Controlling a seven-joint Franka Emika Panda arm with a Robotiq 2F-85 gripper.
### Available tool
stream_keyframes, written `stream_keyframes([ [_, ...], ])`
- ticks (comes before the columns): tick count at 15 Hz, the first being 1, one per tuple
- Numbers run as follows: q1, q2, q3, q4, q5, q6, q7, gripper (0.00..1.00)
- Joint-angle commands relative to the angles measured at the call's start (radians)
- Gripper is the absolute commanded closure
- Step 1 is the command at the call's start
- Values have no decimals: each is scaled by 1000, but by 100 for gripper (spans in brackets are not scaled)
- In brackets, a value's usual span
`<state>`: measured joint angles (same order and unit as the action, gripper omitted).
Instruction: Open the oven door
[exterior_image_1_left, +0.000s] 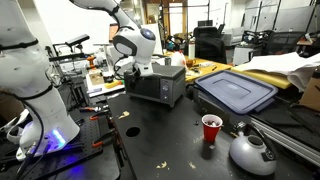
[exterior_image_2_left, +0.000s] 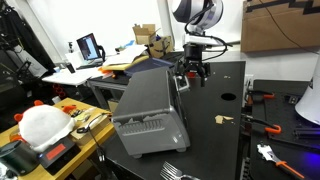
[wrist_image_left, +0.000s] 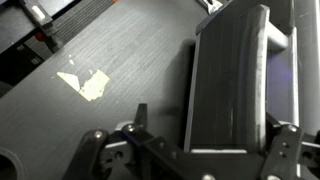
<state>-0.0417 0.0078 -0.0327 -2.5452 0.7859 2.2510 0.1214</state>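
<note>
In an exterior view the oven (exterior_image_1_left: 160, 85) stands on the dark table (exterior_image_1_left: 150, 140) near a blue-lidded bin (exterior_image_1_left: 236, 92), its oven door (exterior_image_1_left: 146, 90) upright, the gripper (exterior_image_1_left: 127, 70) just by its top front corner. In an exterior view from behind, the gripper (exterior_image_2_left: 190, 74) hangs at the oven's far front edge (door hidden here). In the wrist view the fingers (wrist_image_left: 95, 150) stand wide apart, holding nothing, with the oven's grey edge between them.

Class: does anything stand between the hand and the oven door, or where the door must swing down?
Nothing visible blocks it. The hand hovers just above the oven door; the table before it shows only a flat yellow scrap.
</note>
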Motion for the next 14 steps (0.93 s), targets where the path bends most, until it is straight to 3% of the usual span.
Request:
stream_keyframes([
  [1, -15, -8, -17, -28, 112, 3, -104, 0],
  [5, -28, -4, -33, -53, 250, 0, -252, 0],
  [14, -54, 26, -61, -107, 448, -31, -503, 0],
])
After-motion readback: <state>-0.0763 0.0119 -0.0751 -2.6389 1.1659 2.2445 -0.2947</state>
